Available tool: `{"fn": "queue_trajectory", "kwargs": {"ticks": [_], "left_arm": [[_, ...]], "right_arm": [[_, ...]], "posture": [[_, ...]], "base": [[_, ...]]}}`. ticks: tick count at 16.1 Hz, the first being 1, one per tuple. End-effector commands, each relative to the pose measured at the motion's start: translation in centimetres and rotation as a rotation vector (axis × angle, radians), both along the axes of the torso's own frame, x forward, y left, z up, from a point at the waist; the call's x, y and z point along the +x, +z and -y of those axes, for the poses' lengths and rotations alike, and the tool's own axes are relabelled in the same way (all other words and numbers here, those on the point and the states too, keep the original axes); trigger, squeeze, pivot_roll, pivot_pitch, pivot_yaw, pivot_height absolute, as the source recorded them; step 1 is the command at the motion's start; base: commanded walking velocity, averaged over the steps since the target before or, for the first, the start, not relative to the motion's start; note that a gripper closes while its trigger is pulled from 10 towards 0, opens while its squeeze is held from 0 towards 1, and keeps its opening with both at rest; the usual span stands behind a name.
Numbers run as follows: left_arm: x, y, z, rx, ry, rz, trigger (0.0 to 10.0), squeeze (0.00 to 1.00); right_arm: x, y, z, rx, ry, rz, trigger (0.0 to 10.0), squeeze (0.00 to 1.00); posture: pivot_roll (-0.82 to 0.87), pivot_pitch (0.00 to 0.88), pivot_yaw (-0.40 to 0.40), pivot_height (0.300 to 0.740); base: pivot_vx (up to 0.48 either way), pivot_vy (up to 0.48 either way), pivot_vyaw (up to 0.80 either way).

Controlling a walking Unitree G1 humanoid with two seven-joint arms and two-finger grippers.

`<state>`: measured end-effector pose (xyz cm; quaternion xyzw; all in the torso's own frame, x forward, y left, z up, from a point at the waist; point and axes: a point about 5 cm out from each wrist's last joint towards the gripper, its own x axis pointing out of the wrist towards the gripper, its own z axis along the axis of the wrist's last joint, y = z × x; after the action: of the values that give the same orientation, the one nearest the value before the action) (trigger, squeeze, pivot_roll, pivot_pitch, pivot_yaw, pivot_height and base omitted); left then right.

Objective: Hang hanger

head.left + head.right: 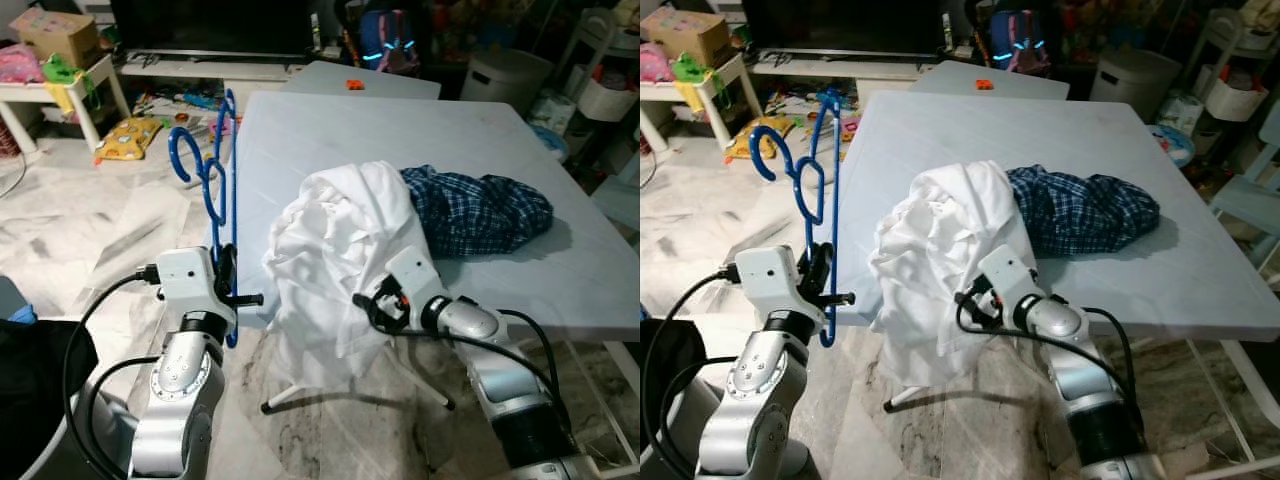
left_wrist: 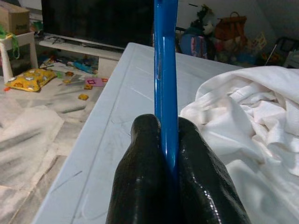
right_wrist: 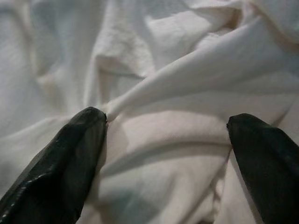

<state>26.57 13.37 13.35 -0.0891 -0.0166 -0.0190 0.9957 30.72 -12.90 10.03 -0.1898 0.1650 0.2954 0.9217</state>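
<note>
Fingers of my left tool (image 2: 170, 163) are pressed together on the blue hanger (image 1: 212, 190), pinching its bar between the two black pads, as I see in the left wrist view. That tool holds the hanger upright just inside the surface's (image 1: 330, 130) left edge, hooks at the top. My right tool (image 3: 168, 140) stands wide open, its two fingers (image 3: 60, 158) well apart and set against the white shirt (image 1: 340, 250); one fingertip touches a raised fold of the cloth, and nothing is gripped. The white shirt lies bunched at the near edge of the surface and spills down over that edge in front of my right arm. Touching it, farther toward the right edge, lies a dark blue checked garment (image 1: 480, 212) in a heap. Beyond the far edge I see a second, smaller table (image 1: 360, 80) with a small orange thing (image 1: 354, 84) on it, a dark television (image 1: 210, 25), and toys scattered on the floor.
</note>
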Motion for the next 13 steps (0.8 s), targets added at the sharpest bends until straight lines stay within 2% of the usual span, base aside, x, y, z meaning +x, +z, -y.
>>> {"fn": "queue_trajectory", "kwargs": {"ticks": [1, 2, 3, 4, 9, 10, 13], "left_arm": [[-0.1, 0.5, 0.3, 0.000, -0.017, 0.018, 10.0, 0.00], [0.0, 0.6, 0.3, 0.000, -0.013, 0.020, 10.0, 0.00], [0.0, 0.7, 0.3, -0.002, 0.000, 0.024, 10.0, 0.00], [-0.2, 0.8, 0.1, -0.002, 0.008, 0.024, 10.0, 0.00], [-0.5, 0.6, -0.4, 0.010, 0.020, 0.015, 10.0, 0.00], [-0.3, 0.7, -0.2, 0.008, 0.016, 0.018, 10.0, 0.00], [-0.2, 0.9, 0.0, 0.008, 0.013, 0.024, 10.0, 0.00]], "right_arm": [[-0.6, -0.6, 0.0, -0.053, 0.002, -0.006, 10.0, 0.00], [-0.8, -1.0, -0.2, -0.066, 0.006, -0.006, 10.0, 0.00], [-1.0, -1.7, -0.6, -0.064, -0.005, -0.013, 2.3, 0.00], [-0.9, -2.0, -0.9, -0.065, -0.010, -0.018, 0.0, 0.00], [0.3, -2.4, -3.3, 0.032, -0.087, -0.069, 0.0, 0.00], [1.1, -2.2, -4.4, 0.066, -0.113, -0.069, 0.0, 0.00], [2.6, -1.9, -6.0, 0.106, -0.183, -0.073, 0.0, 0.00]], "posture": [[-0.04, 0.035, -0.036, 0.740], [-0.03, 0.039, -0.042, 0.740], [-0.01, 0.044, -0.049, 0.740], [-0.01, 0.045, -0.053, 0.740], [0.00, 0.041, -0.054, 0.740], [0.00, 0.036, -0.054, 0.740], [0.01, 0.027, -0.065, 0.740]], "base": [[0.000, 0.000, 0.00], [0.000, 0.000, 0.00], [0.000, 0.000, 0.00], [0.000, 0.000, 0.00], [0.000, 0.000, 0.00], [0.000, 0.000, 0.00], [0.000, 0.000, 0.00]]}}
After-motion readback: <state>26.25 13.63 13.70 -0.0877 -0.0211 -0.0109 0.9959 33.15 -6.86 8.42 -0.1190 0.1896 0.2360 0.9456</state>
